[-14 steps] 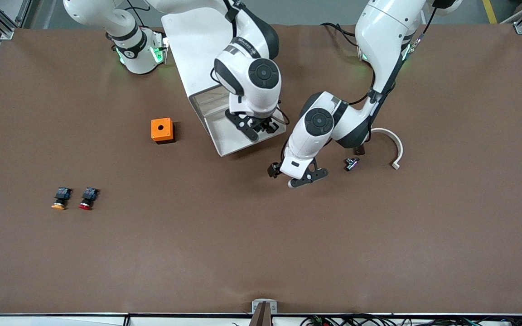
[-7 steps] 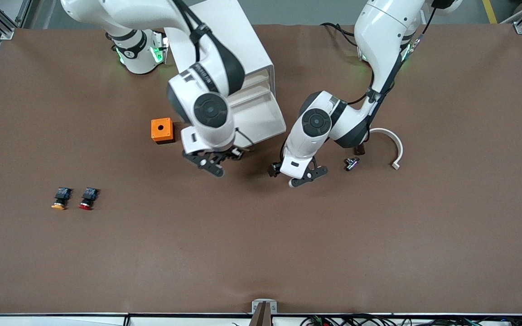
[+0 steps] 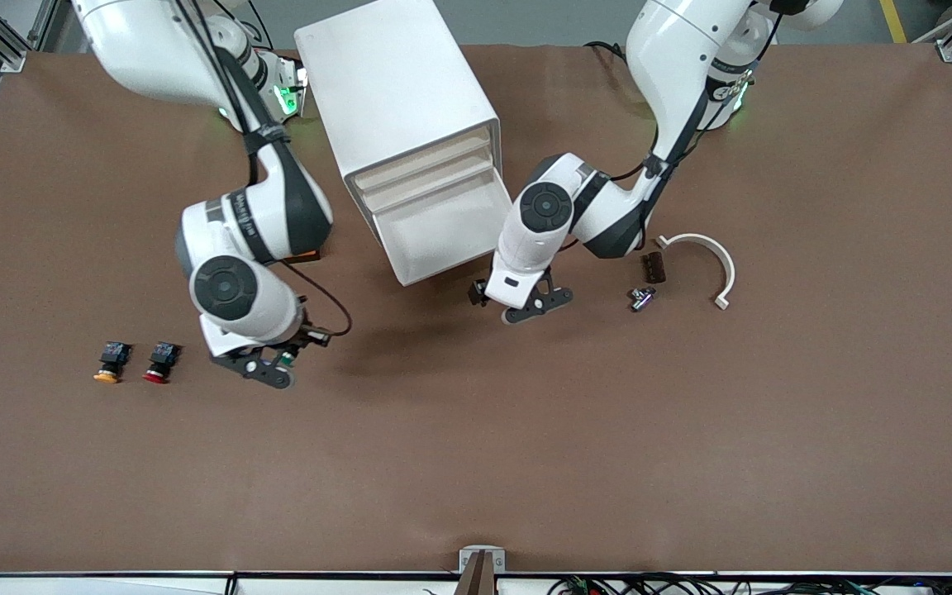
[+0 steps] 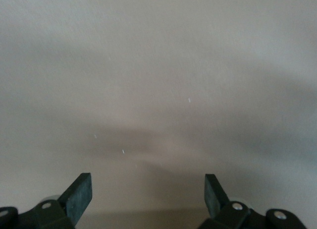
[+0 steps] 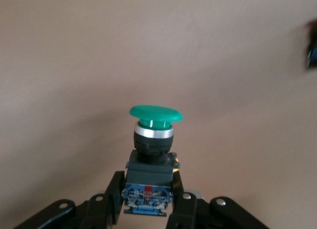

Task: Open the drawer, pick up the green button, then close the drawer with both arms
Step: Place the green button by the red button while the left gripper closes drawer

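Right gripper [image 3: 282,364]: I see its jaws clamped on the black blocky body of the small push button with the round green cap [image 5: 155,114], cap pointing away from the wrist; it hangs over bare brown table [image 3: 476,463], at about 3 o'clock from the red-capped button [image 3: 160,362] in the front view.
Left gripper [image 3: 517,302]: I read its jaws as spread wide with nothing between them; the fingertips [image 4: 79,194] frame only table surface. It hovers over the table just past the drawer's corner, at roughly 5 o'clock from the cabinet.
Drawer [image 3: 443,235]: the lowest white tray of the large white box-shaped cabinet [image 3: 397,107] stands pulled out, its inside showing nothing I can make out.
Loose buttons: the yellow-orange-capped button [image 3: 111,362] lies just beside the red one, away from the right arm's end.
Other items: a white curved strip [image 3: 711,260], a small dark block [image 3: 652,266] and a small metal piece [image 3: 641,297] lie near the left arm.
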